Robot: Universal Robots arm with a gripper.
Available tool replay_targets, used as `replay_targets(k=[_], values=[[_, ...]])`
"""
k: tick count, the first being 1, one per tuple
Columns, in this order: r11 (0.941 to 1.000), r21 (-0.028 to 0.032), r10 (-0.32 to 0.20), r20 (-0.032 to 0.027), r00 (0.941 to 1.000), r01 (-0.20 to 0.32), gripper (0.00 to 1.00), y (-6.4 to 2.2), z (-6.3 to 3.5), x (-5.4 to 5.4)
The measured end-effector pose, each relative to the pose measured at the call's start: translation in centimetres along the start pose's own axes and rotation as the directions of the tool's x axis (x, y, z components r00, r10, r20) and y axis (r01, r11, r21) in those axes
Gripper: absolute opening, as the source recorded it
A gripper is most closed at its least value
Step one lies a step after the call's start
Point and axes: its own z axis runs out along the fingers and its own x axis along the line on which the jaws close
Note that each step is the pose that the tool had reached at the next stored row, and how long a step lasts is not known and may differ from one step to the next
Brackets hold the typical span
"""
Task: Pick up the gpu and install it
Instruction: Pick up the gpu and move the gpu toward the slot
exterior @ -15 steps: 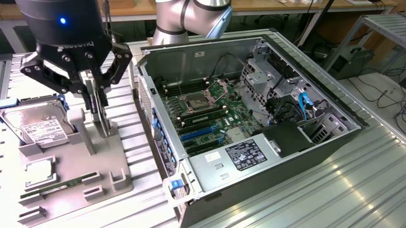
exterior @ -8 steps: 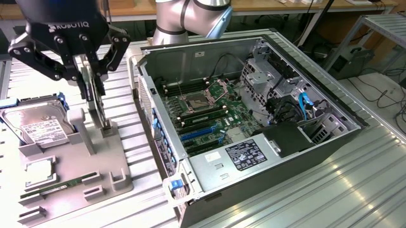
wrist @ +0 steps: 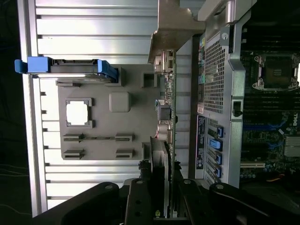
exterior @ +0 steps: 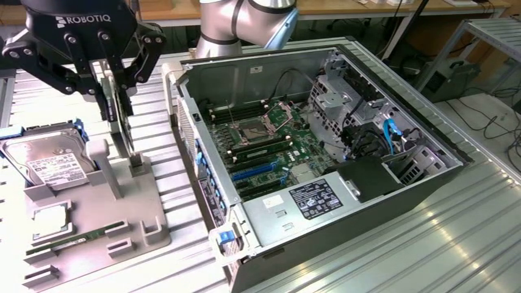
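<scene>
A robot arm [exterior: 244,24] holds its black jaws over a grey tray [exterior: 146,226] on the exterior view's left, narrowed onto the top edge of the gpu [exterior: 126,137]. The card stands upright and edge-on, its lower edge meeting a small slotted post near the tray's right side. It stands just beside the open PC case [exterior: 236,79], and whether it has cleared the post cannot be told.

In the wrist view the gpu [wrist: 164,117] runs as a thin line between the two dark fingers [wrist: 140,201]. One finger lies along each face of the card, and its silver bracket is at the far end. The tray [wrist: 136,126] sits below it, with the perforated rear panel of the case [wrist: 220,70] alongside.

Other parts rest on the tray. A hard drive [exterior: 45,159] in a blue carrier leans at the far left, seen from above in the wrist view [wrist: 65,68]. A square CPU [exterior: 49,220] lies nearer [wrist: 77,112]. A long green RAM stick [exterior: 69,241] rests in slots at the near edge.

The case lies on its side on the ribbed metal table [exterior: 407,244], with its panel off. The green motherboard [exterior: 269,146] faces up, showing an open CPU socket and blue expansion slots. A black unit and a labelled silver box sit along the near side of the case.
</scene>
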Motion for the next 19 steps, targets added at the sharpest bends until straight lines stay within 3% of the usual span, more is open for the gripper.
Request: replay_targets(k=[9,19], values=[[1.0,0.0001,0.0,-0.0001,1.0,0.0,0.27,0.0,-0.01,-0.2],[1.0,0.0,0.0,0.0,1.0,0.0,0.27,0.0,0.04,-1.5]])
